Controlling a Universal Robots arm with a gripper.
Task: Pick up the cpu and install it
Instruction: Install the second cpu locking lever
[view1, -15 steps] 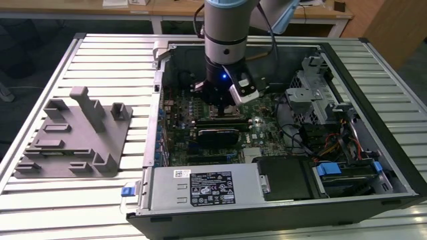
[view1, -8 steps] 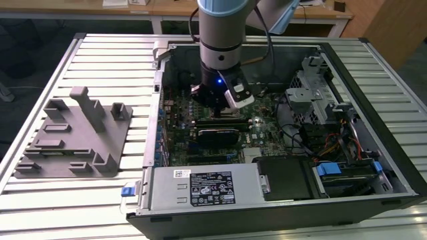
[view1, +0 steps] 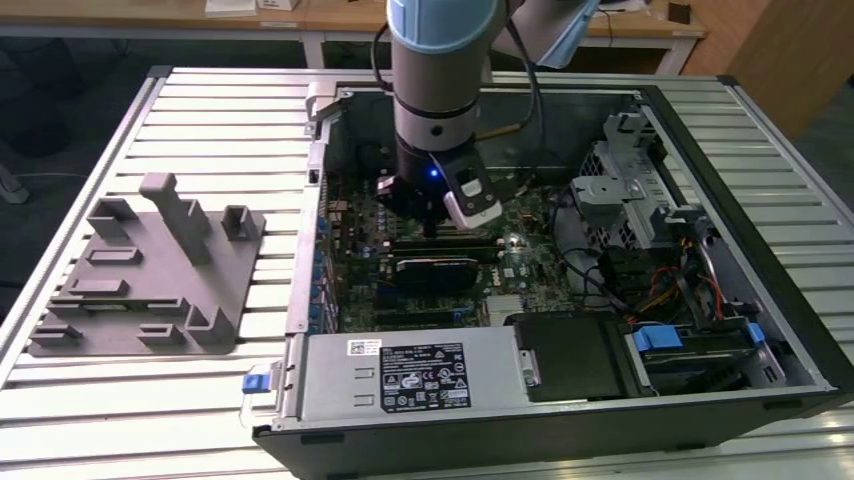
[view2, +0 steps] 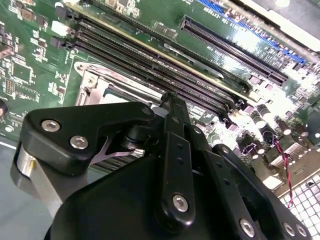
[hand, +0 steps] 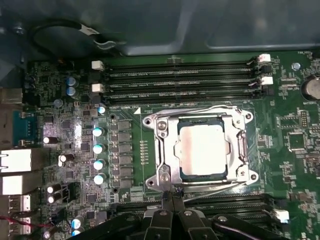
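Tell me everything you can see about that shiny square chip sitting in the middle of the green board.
The cpu is a flat square chip with a pale, silvery metal top and a thin darker rim. It lies level inside the socket's metal frame on the green motherboard, between two banks of long black memory slots. The frame borders it on all sides. In the first wrist view the claw sits just off the frame's edge, not touching the chip.
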